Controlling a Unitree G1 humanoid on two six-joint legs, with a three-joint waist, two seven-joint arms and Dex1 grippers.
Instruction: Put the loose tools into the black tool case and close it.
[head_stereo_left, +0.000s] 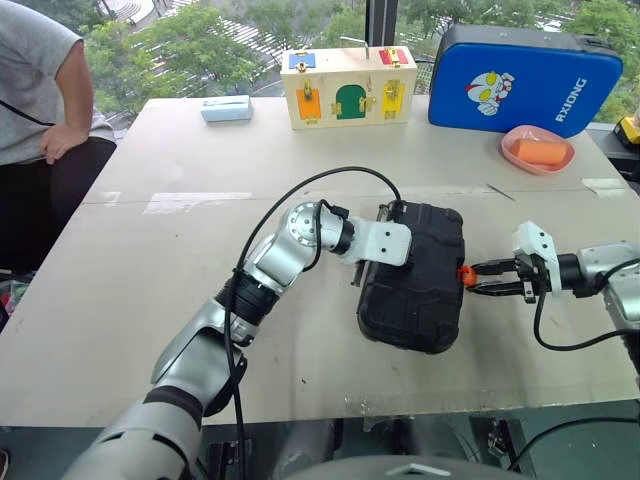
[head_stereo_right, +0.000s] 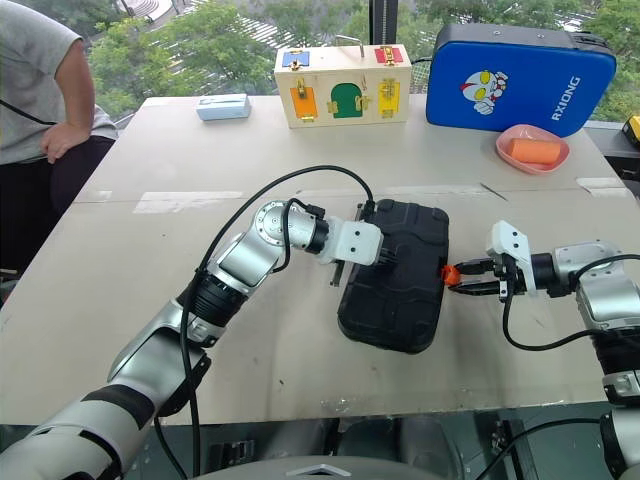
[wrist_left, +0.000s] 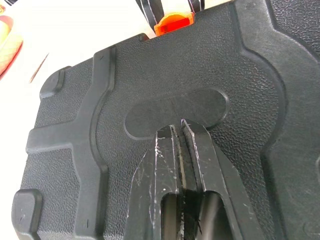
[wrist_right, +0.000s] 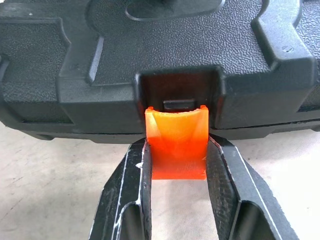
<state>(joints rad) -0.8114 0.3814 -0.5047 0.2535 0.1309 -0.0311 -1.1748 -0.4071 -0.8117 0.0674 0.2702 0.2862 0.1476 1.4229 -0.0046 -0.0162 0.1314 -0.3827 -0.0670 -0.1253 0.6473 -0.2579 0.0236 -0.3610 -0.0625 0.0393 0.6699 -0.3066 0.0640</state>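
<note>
head: 2 eyes look down over table (head_stereo_left: 150, 330) | wrists: close on black tool case (head_stereo_right: 395, 275), shared

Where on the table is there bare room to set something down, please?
The widest free patch lies on the robot's left of the black tool case, running out to the table edge by the seated person. The far edge is crowded: small blue box, wooden latch box, blue padded case, pink dish.
</note>
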